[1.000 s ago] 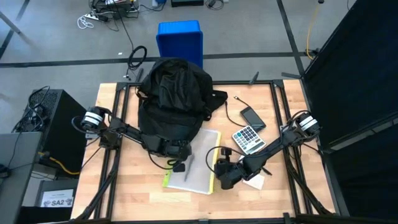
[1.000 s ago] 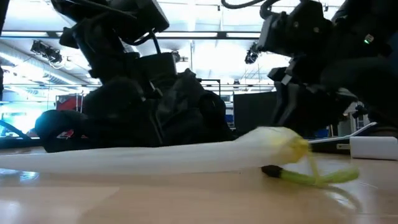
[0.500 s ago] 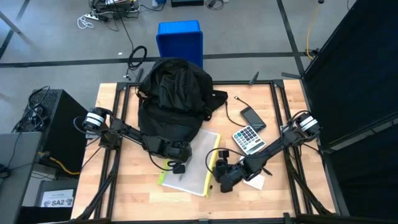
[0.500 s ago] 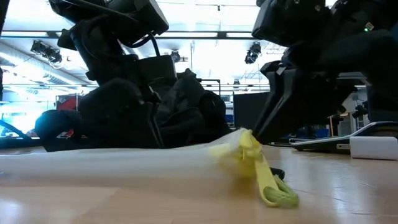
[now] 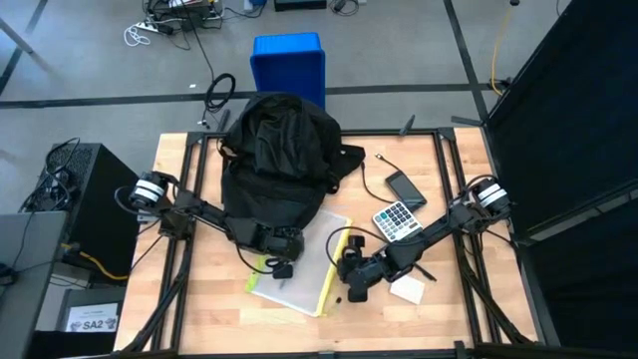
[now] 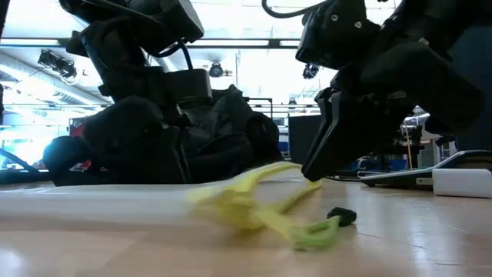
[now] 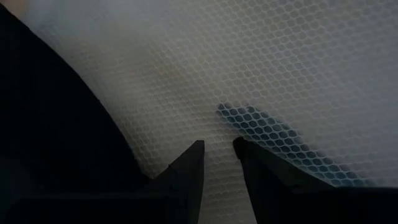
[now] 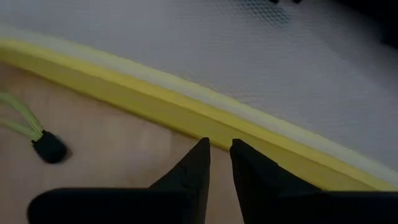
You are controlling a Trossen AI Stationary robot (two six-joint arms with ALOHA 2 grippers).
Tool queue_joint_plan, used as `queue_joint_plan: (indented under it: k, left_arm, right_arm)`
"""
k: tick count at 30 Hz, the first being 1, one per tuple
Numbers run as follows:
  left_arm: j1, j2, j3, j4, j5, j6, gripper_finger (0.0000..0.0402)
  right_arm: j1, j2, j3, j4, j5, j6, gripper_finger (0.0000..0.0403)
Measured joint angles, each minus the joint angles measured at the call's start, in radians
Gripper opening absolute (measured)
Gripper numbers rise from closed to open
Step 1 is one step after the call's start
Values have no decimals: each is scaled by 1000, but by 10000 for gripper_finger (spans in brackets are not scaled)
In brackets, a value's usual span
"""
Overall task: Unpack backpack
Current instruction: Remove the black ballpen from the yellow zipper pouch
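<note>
The black backpack (image 5: 279,160) lies on its back at the table's far middle. A white mesh pouch (image 5: 297,271) with a yellow edge (image 5: 327,279) lies flat in front of it. My left gripper (image 5: 283,267) is over the pouch's far left part, part open above its mesh (image 7: 261,74). My right gripper (image 5: 339,271) is at the pouch's right side, slightly open over the yellow edge (image 8: 155,106). A yellow-green cord with a black toggle (image 6: 340,216) trails on the wood beside it. My left gripper has the pouch's white mesh (image 7: 219,163) beneath its two parted fingertips, coming slanting down from the table's left. The pouch lies on the table under the gripper. My right gripper has the pouch's yellow edge (image 8: 219,138) beneath its fingertips, slanting down from the table's right, across the edge. In the low view the yellow edge (image 6: 277,175) rises off the wood up to the fingertip (image 6: 314,171), while the rest of the pouch stays on the table.
To the right lie a calculator (image 5: 399,221), a dark phone (image 5: 405,187), a thin cable (image 5: 383,164) and a small white box (image 5: 407,289). A blue bin (image 5: 288,62) stands on the floor beyond the far edge. Bare wood runs along the near edge.
My right gripper has barely moved. The pouch has turned on the table, its right side swinging left and the yellow edge lifting and bunching; the cord and toggle stay behind on the wood.
</note>
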Motion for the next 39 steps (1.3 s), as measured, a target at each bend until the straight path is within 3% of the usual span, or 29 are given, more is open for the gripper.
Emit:
queue_joint_plan:
  k: [11, 17, 23, 27, 33, 39]
  left_arm:
    - [-11, -12, 46, -152, -14, -70, 87]
    - [-48, -16, 117, -243, -81, -71, 87]
    - [-91, -16, 91, -370, -152, -143, 87]
    - [-96, -17, 38, -292, -164, -176, 87]
    - [-85, -25, -35, -120, -150, -108, 87]
    - [-45, -84, -157, 106, -87, -72, 87]
  right_arm:
    - [-26, 1, 0, 6, -6, 0, 45]
    - [-37, 2, 0, 6, -6, 0, 46]
    - [-38, 2, 0, 7, -23, 0, 38]
    - [-35, 2, 0, 10, -30, 1, 36]
    - [-31, 2, 0, 11, -30, 18, 43]
    - [-23, 2, -1, 10, -30, 27, 50]
